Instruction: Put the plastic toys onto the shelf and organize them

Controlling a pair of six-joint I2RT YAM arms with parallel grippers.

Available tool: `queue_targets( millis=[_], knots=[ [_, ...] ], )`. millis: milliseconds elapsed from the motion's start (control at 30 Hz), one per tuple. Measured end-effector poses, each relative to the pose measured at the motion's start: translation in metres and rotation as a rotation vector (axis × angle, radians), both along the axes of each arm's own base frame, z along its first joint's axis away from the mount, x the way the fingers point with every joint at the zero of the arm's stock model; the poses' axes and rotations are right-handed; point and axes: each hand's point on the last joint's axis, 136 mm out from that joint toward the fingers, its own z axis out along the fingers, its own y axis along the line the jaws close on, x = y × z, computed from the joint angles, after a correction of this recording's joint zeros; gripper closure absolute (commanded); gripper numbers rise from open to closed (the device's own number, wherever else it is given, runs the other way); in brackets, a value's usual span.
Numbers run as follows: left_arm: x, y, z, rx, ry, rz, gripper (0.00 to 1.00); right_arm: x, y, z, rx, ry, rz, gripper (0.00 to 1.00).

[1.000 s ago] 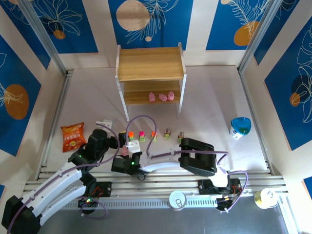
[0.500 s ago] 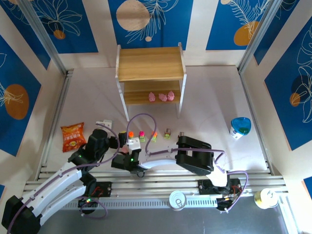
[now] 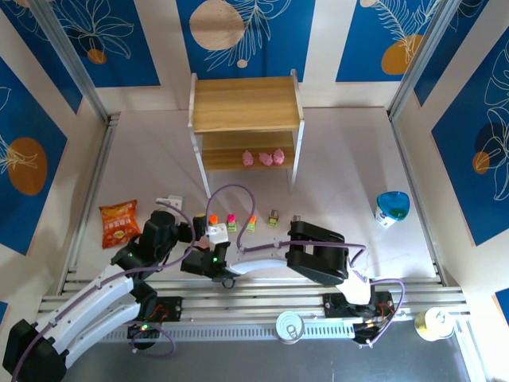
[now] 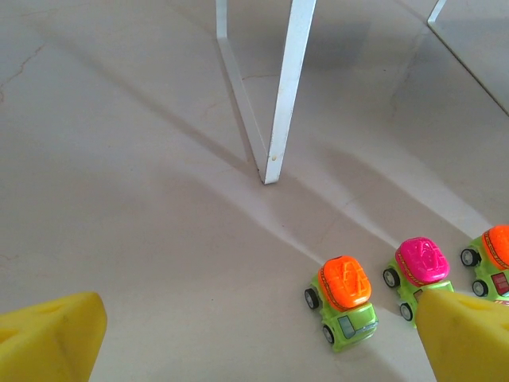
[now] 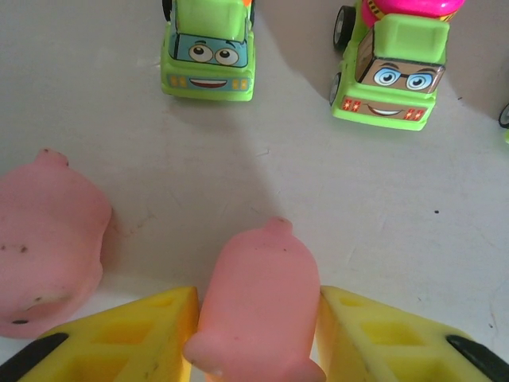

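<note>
Your right end effector (image 5: pixel 258 338) is closed partway onto a pink figure (image 5: pixel 256 278). In the right wrist view both yellow pads (image 5: pixel 151 338) press against the figure's sides, and it stands upright between them (you cannot tell from here whether it has left the counter (image 5: pixel 119 159)). A second pink figure (image 5: pixel 48 255) lies just beside the left-hand pad, apart from the held one. Beyond the grip, 2 green cars (image 5: pixel 208 48) sit on the counter with their painted faces toward the camera.

Your left end effector (image 4: pixel 258 342) is spread as wide as it goes and holds nothing, with only bare counter between its yellow pads. In the left wrist view an orange-topped car (image 4: pixel 344 302) and a magenta-topped car (image 4: pixel 421 267) stand side by side, just ahead of the right-hand pad. A white shelf leg (image 4: pixel 286 87) stands farther off.

From the top camera, the shelf (image 3: pixel 246 103) stands at the far middle of the counter. 3 pink figures (image 3: pixel 263 157) sit in a row on its lower board. A row of 5 cars (image 3: pixel 250 223) is lined up on the counter between the shelf and the arms, and both end effectors sit near the row's left end, close together.
</note>
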Motion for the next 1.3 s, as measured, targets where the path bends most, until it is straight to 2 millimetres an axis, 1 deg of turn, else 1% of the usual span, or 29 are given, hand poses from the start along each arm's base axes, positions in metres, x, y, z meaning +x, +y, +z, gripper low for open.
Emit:
queue_targets(
  millis=[333,633,833,900,1000,1133,1300],
  knots=[
    [0.000,0.000,0.000,0.000,0.000,0.000,0.00,0.000,-0.001,-0.003,-0.004,0.004,-0.007,0.58],
    [0.000,0.000,0.000,0.000,0.000,0.000,0.00,0.000,0.000,-0.002,0.004,0.001,-0.009,0.67],
    [0.000,0.000,0.000,0.000,0.000,-0.001,0.00,0.000,-0.001,-0.002,0.006,-0.015,-0.007,0.69],
    [0.000,0.000,0.000,0.000,0.000,-0.001,0.00,-0.001,-0.006,-0.001,0.003,-0.017,-0.007,0.69],
    [0.000,0.000,0.000,-0.001,0.000,-0.001,0.00,-0.003,-0.021,0.002,-0.026,-0.020,-0.011,0.69],
    [0.000,-0.001,0.000,-0.003,0.001,-0.007,0.00,-0.004,-0.035,0.018,-0.028,-0.037,-0.019,0.72],
    [-0.001,-0.003,0.001,-0.009,-0.002,-0.017,0.00,-0.003,-0.047,0.052,0.022,-0.073,-0.034,0.73]
  ],
)
